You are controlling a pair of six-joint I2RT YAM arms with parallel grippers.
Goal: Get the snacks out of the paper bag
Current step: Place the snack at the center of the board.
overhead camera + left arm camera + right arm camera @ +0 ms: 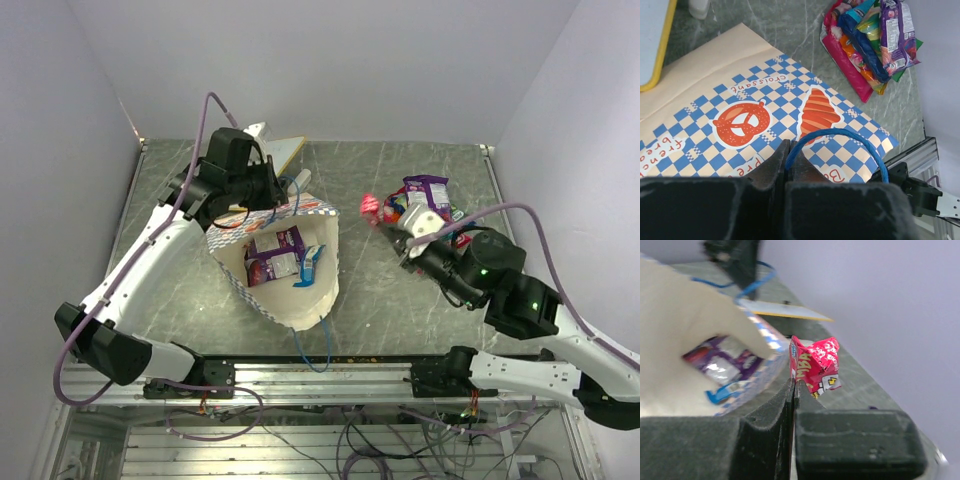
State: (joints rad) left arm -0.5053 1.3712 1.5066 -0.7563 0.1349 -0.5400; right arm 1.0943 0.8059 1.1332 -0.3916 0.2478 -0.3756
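1. My left gripper [789, 155] is clamped shut on the blue string handle [840, 134] of the paper bag [298, 300]. The bag lies on its side on the table [400, 300], mouth gaping toward the arm bases.
2. My right gripper [793, 390] is pinched tight on the lower edge of a small red packet [816, 364]. It holds the packet just outside the bag's rim, between the bag and the snacks on the table.
3. Done so far, as I judge it: a pile of snacks [428, 198] lies on the table to the right of the bag and well clear of it. I see red, blue, purple, green and orange wrappers heaped together. The red packet in my right fingers counts as out of the bag but not yet set down.
4. Left to do: I can see a purple packet [275, 252] and a blue-and-white packet [311, 266] inside the bag, lying on its lower wall near the mouth. Whether anything hides deeper under them I cannot tell.
5. My estimate: past halfway, with at least two packets to fetch once the red one joins the pile.
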